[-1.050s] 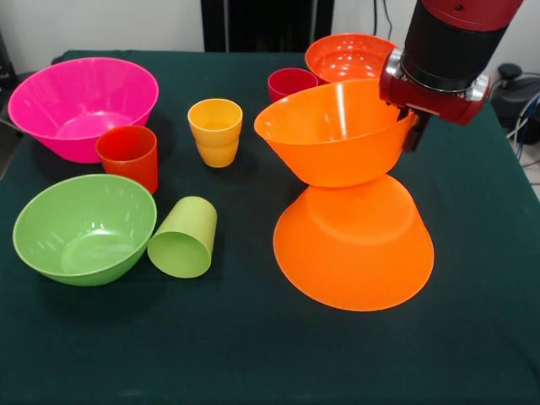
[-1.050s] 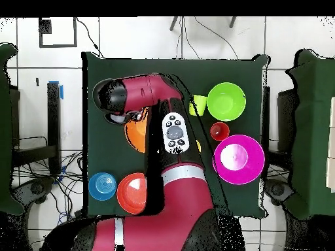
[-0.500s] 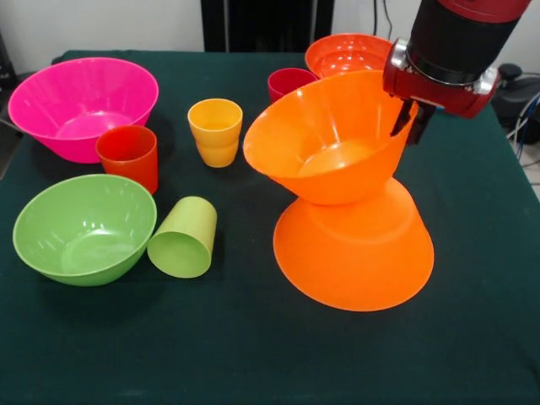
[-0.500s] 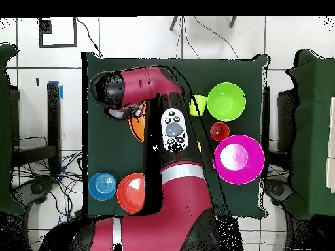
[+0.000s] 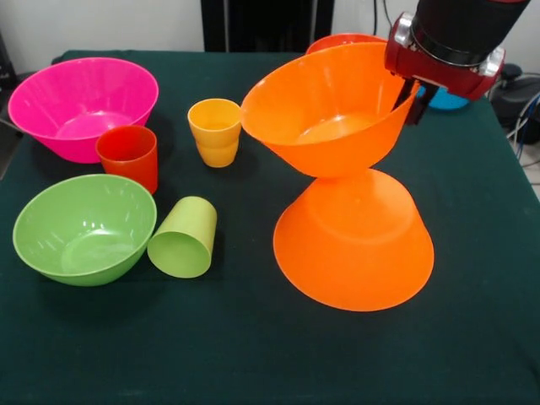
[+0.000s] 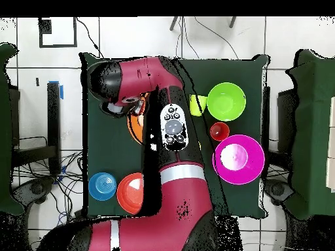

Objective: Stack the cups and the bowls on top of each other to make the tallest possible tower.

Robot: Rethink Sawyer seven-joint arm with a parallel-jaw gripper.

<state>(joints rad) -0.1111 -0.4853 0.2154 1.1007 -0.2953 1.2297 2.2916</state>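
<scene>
An orange bowl (image 5: 354,245) lies upside down on the green cloth. A second orange bowl (image 5: 325,110) is held base-down in the air above it, strongly tilted so its mouth faces the front left. My gripper (image 5: 411,94) is shut on this upper bowl's raised right rim. In the overhead view the arm (image 6: 141,82) covers both, leaving only a sliver of orange bowl (image 6: 134,124). The pink bowl (image 5: 80,105) stands at the left, the red-orange cup (image 5: 128,156) in front of it and the yellow-orange cup (image 5: 215,131) to its right. The lime green bowl (image 5: 84,226) has the lime green cup (image 5: 184,238) lying on its side beside it.
The red-orange bowl (image 5: 337,40) peeks out behind the tilted bowl, and the blue bowl (image 5: 447,99) shows behind my gripper. From overhead, the blue bowl (image 6: 103,186) and the red-orange bowl (image 6: 131,193) sit side by side near the robot's base.
My gripper has risen with the upper orange bowl's rim. That bowl has tipped from nearly level to steeply tilted and now hides the magenta-red cup.
</scene>
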